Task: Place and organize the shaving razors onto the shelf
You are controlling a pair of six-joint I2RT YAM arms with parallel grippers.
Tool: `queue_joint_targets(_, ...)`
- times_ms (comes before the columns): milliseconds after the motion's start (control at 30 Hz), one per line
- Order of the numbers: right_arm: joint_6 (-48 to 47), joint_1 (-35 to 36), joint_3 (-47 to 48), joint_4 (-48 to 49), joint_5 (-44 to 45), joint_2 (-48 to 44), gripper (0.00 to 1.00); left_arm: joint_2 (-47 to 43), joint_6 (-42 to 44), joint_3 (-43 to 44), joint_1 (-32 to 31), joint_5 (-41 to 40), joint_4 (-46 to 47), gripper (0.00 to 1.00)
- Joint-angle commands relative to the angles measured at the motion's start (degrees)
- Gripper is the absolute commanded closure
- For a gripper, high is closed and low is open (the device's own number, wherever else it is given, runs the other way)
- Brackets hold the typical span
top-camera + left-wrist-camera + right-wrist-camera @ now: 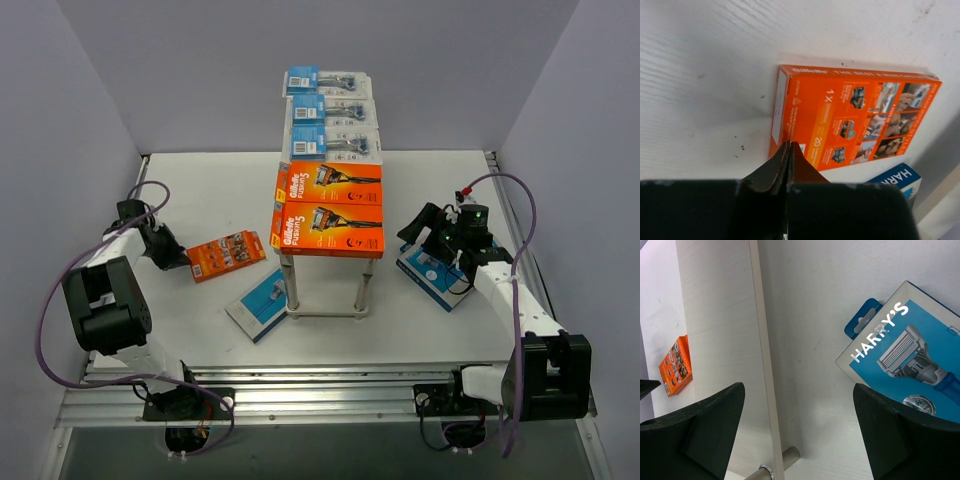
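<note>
Razors (330, 229) topped the shelf (291, 287); we saw the left gripper (788, 150) shut at the edge of an orange box (850, 120), the right gripper (799, 390) wide over a blue box (912, 357).

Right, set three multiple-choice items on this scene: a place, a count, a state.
1. Where does the Harry's box lie? A on the shelf top; B on the table, right of the shelf; C beneath the shelf.
2. How many orange boxes lie on the shelf top? A one; B four; C two.
3. How do the right tool's jaws stand? A wide open; B shut; C clamped on a pack.
Answers: 1 B: it lies flat on the table. 2 C: two sit side by side there. 3 A: its fingers stand far apart.
</note>
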Motion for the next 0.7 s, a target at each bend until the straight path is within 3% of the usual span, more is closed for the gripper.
queue_joint_targets(0,-0.92,-0.44,2.20,-0.94,0.97,-1.48,0.15,-5.85,-2.63,-1.12,-0.03,3.64,3.80,0.98)
queue_joint_targets(367,-0.66,-0.44,1.14,-1.65,0.97,-2.98,0.14,-9.29,-4.57,-1.92,0.05,9.45,6.88,0.97)
queue_joint_targets(400,-0.65,-0.44,0.88,-1.56,0.71,-2.98,0.14,-9.03,-3.26,-1.05,0.05,9.71,6.80,0.90)
queue_joint_targets(500,-0.57,-0.44,0.53,-1.30,-0.35,-2.45,0.14,-7.80,-0.97,0.36,-0.21,9.37,4.96,0.58)
queue_joint_targets(667,-1.09,-0.44,-0.61,-0.42,-1.75,-1.75,0.14,-7.18,1.67,1.95,-0.65,1.03,1.88,0.46)
